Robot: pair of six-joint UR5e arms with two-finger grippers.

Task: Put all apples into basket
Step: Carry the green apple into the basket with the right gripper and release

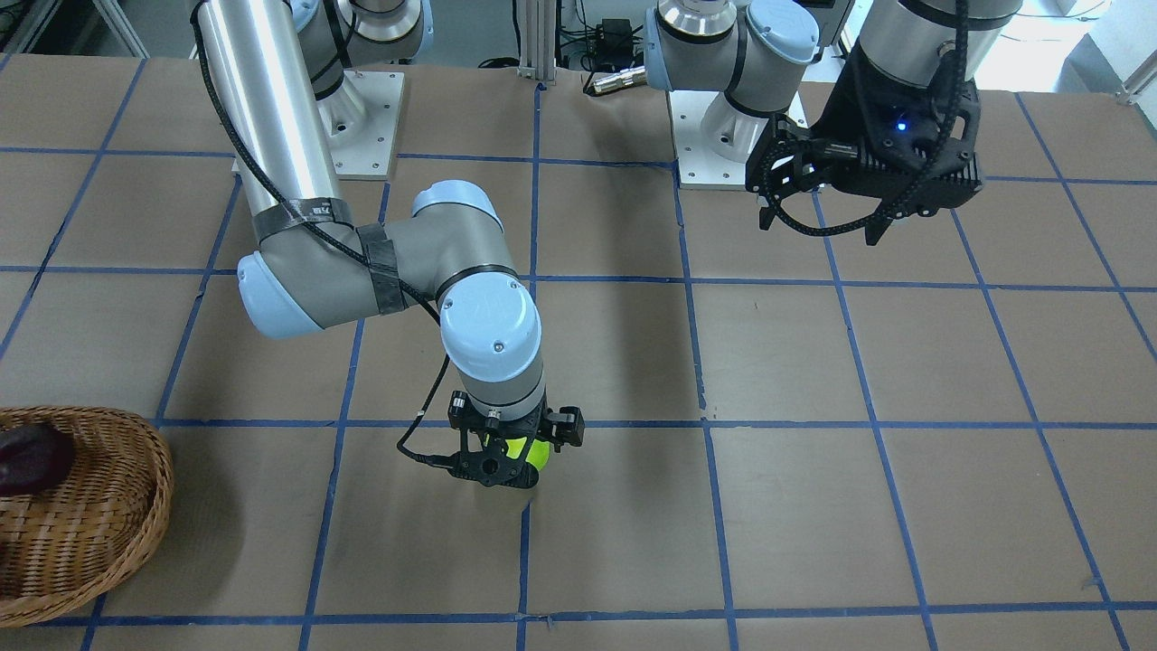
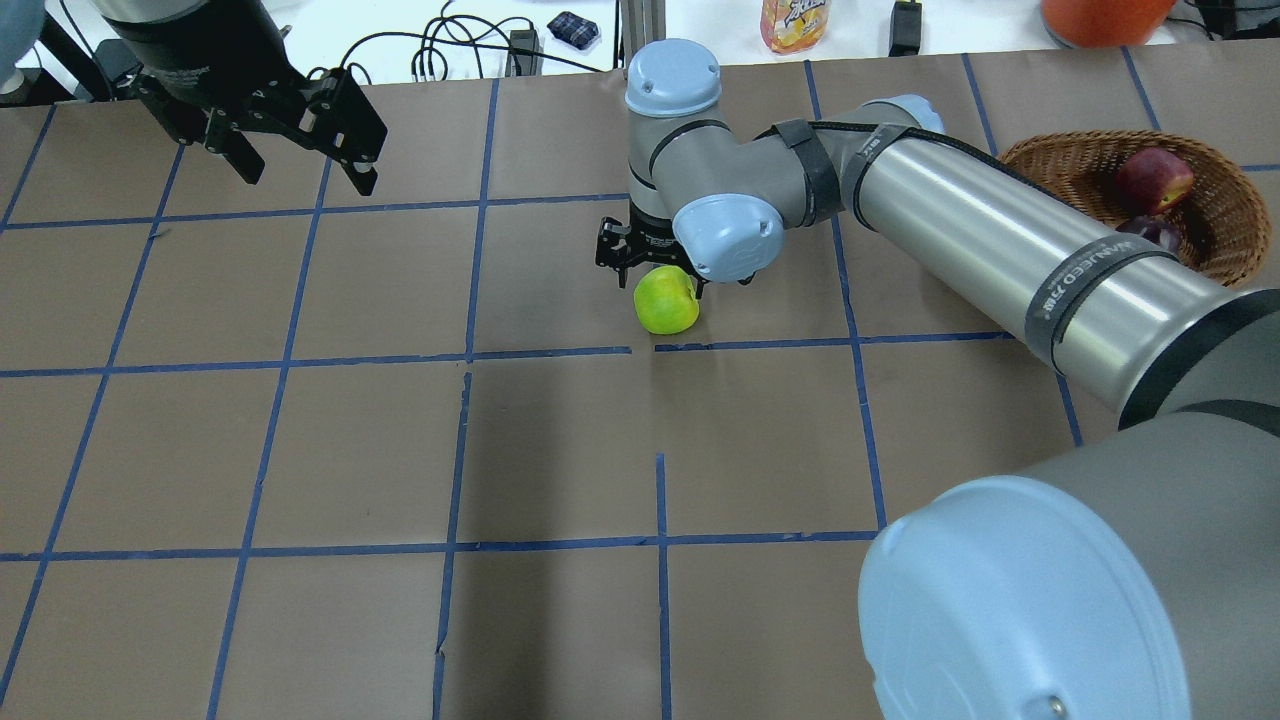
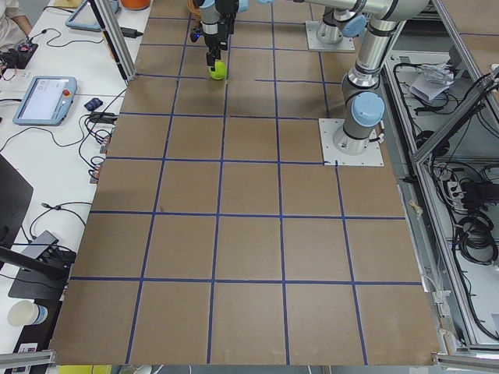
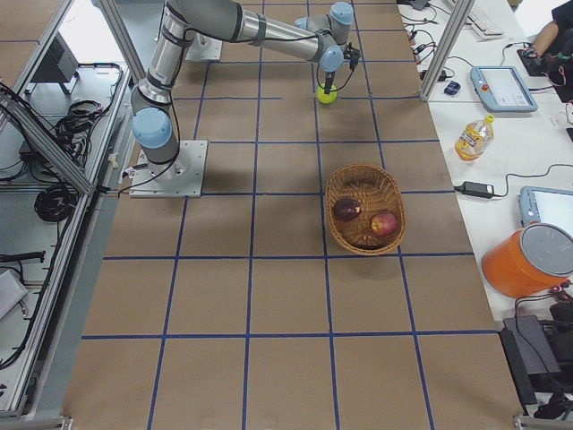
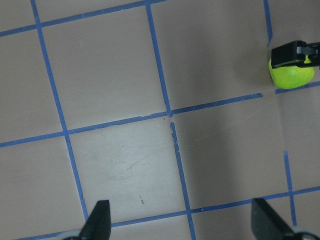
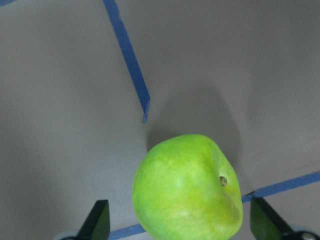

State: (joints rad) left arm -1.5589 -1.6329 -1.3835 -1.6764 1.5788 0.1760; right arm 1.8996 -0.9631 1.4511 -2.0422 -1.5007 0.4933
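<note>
1. A table [image 2: 300, 450] covered in brown paper is divided into squares by blue tape [image 2: 280, 365]. Benches with cables, a tablet [image 4: 501, 87], a bottle [image 4: 472, 136] and an orange tub [image 4: 528, 260] run along its far side.
2. The green apple [image 2: 667, 300] sits on the table near the middle, just beside a crossing of tape lines and well apart from the basket [image 4: 333, 190].
3. The right gripper [image 2: 640, 255] points straight down over the green apple. Its fingers [image 6: 100, 222] are spread apart with the fruit between them.
4. In the right wrist view, the fruit lies closer to the right-hand finger, and a gap shows beside the other one. Nothing is clamped.
5. That view also shows a small brown dimple on the apple, turned up and to one side.
6. The basket lies on the robot's right side of the table, near the far edge.
7. Two fruits are inside it: the red apple [image 4: 384, 223] and the maroon apple [image 4: 346, 209]. They lie near each other; whether they touch cannot be told.
8. The left gripper [image 2: 305, 175] hangs high above bare paper on the robot's left, well apart from everything. Its fingers [image 5: 100, 222] are wide apart and hold nothing.
9. In the left wrist view, the green apple is small and sits in the upper right corner, with part of the right gripper above it.
</note>
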